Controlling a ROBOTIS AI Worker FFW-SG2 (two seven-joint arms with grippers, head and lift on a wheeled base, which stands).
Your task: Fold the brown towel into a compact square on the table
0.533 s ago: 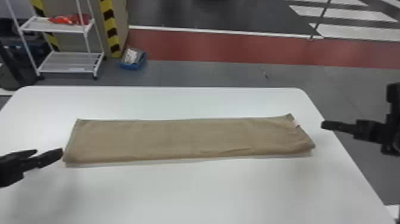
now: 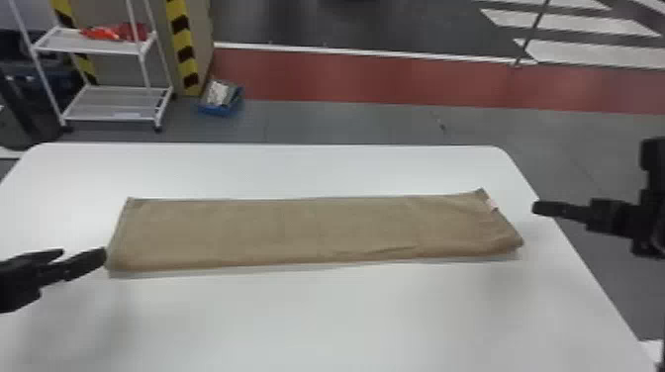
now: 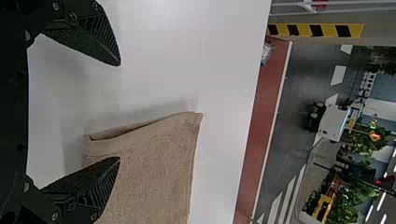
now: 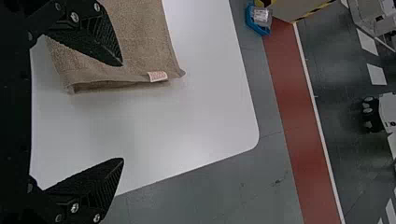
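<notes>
The brown towel [image 2: 316, 230] lies flat on the white table as a long folded strip running left to right, a small tag at its right end. My left gripper [image 2: 83, 254] is open by the towel's left end. In the left wrist view that gripper [image 3: 119, 112] has one finger over the towel [image 3: 154, 163] and the other over bare table. Just off the towel's right end is my right gripper [image 2: 559, 209]. The right wrist view has this gripper [image 4: 123, 112] open, one finger over the towel's tagged end [image 4: 135, 46], nothing between the fingers.
The white table [image 2: 316, 316] extends in front of and behind the towel, its right edge passing below my right gripper. Beyond it on the floor stand a white shelf rack [image 2: 111, 104] and a blue box [image 2: 221, 99].
</notes>
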